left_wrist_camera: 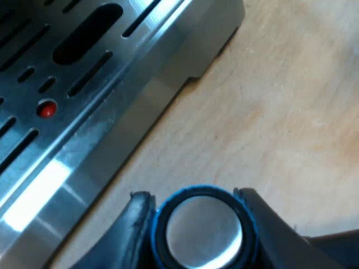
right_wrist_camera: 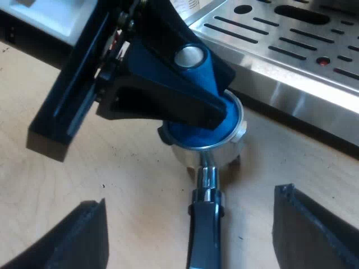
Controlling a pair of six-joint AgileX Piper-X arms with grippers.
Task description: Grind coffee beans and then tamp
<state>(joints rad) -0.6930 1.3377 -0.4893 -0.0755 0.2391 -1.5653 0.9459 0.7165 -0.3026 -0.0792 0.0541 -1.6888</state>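
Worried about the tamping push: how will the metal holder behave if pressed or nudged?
The metal holder looks rigid and probably heavy for its size. It rests on its basket with the handle sticking out, so off-centre pressure from the blue tamper may tip it. On the smooth wooden table it could slide.

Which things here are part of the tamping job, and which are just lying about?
Job: blue tamper, left gripper holding it, metal holder under it, espresso machine.
Lying about: nothing that I can clearly see.
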